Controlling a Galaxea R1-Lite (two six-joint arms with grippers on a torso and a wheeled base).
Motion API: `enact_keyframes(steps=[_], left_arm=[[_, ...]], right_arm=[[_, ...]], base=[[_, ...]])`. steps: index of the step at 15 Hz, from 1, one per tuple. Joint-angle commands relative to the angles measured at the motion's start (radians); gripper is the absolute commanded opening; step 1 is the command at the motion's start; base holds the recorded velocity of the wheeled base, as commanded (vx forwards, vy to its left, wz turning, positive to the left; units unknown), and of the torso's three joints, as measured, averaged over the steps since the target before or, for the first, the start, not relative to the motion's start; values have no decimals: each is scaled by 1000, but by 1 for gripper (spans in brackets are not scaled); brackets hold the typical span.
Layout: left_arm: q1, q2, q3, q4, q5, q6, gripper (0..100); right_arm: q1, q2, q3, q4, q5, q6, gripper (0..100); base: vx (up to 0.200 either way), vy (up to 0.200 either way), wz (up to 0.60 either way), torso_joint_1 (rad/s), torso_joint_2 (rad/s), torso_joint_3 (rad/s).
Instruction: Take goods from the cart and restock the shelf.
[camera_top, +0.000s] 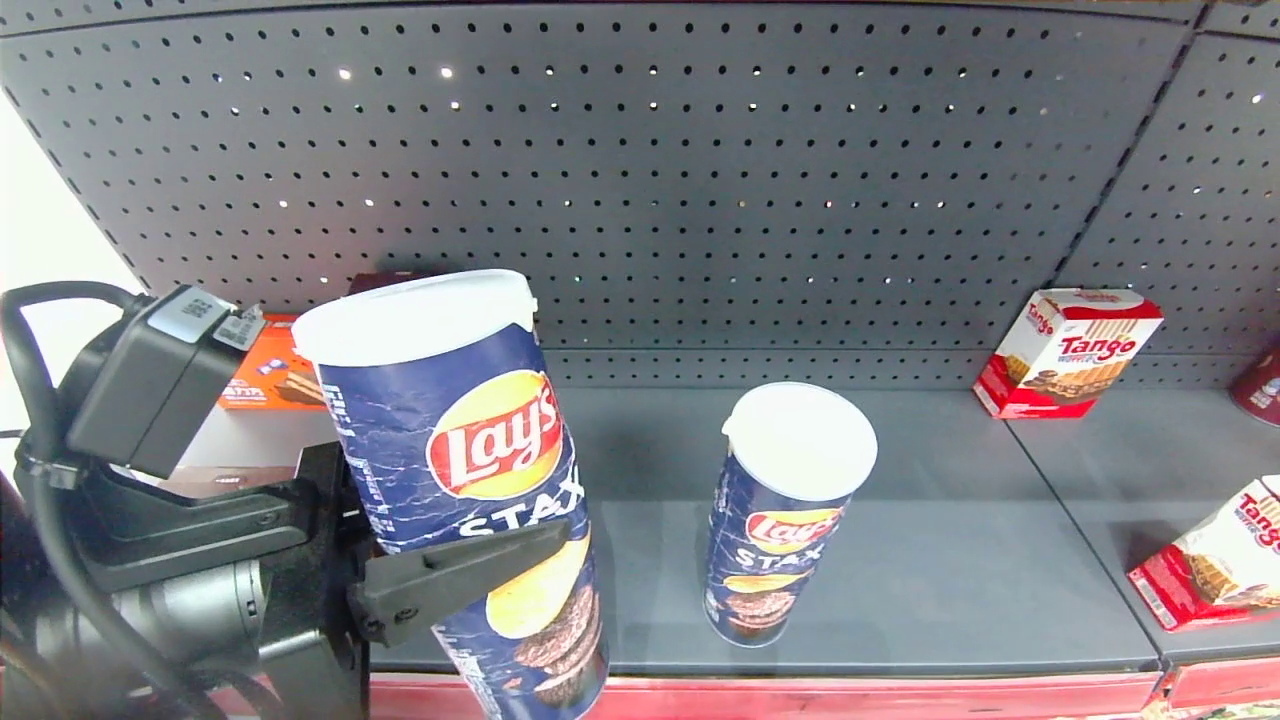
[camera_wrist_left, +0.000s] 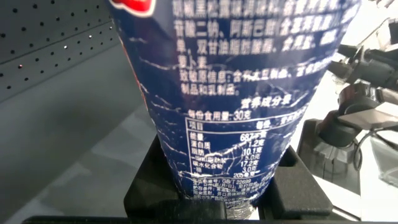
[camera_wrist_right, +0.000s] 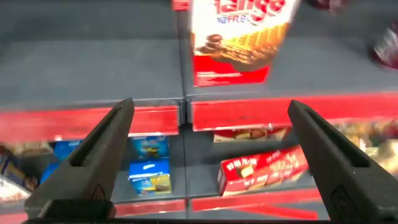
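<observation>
1. The left gripper is clamped around the lower half of a chip can. In the left wrist view the black pads squeeze its sides low down.
2. The right gripper is spread wide with nothing in it. It sits in front of the shelf's red front edge, with a wafer box on the deck beyond it.
3. The held can is at the front left of the shelf, with its base out over the front lip. I honestly can't tell if the bottom is touching the deck or hanging just off it, since the angle hides that.
4. Which way it points: white lid up, long axis mostly upright but tilted, with the top leaning to the robot's left and the base kicked out to the right.
5. Looks like the placing step. One matching can already stands upright mid-shelf, near the held one but apart from it.
6. I'd say the next move needs the can straightened to vertical and pushed in over bare deck left of the standing can. Then set it flat and open the fingers without knocking its neighbour.
</observation>
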Motion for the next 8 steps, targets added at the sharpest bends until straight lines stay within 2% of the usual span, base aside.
enact_keyframes(steps=[1, 2, 3, 4, 5, 6, 7, 8], left_arm=[[-6, 4, -4, 4, -2, 5, 0], [-8, 6, -9, 4, -4, 5, 0], [-8, 15, -15, -2, -6, 5, 0], [-8, 18, -18, -1, -6, 5, 0], [-8, 18, -18, -1, -6, 5, 0], [-3, 21, -21, -4, -7, 8, 0], [-5, 23, -21, -4, -9, 8, 0], [-12, 32, -18, -4, -12, 8, 0]], right_arm=[[0, -2, 2, -10, 143, -120, 100], [0, -2, 3, -14, 198, -145, 100], [-1, -2, 8, -21, 198, -70, 100], [-1, -2, 6, -16, 57, 38, 100], [-1, -2, 6, -16, 57, 38, 100], [0, -3, -3, 10, -130, 64, 100], [0, -3, -3, 9, -75, 64, 100], [0, -2, 5, -5, 171, 55, 100]], base=[[0, 0, 0, 0, 0, 0], [0, 0, 0, 0, 0, 0], [0, 0, 0, 0, 0, 0], [0, 0, 0, 0, 0, 0], [0, 0, 0, 0, 0, 0], [0, 0, 0, 0, 0, 0], [0, 0, 0, 0, 0, 0], [0, 0, 0, 0, 0, 0]])
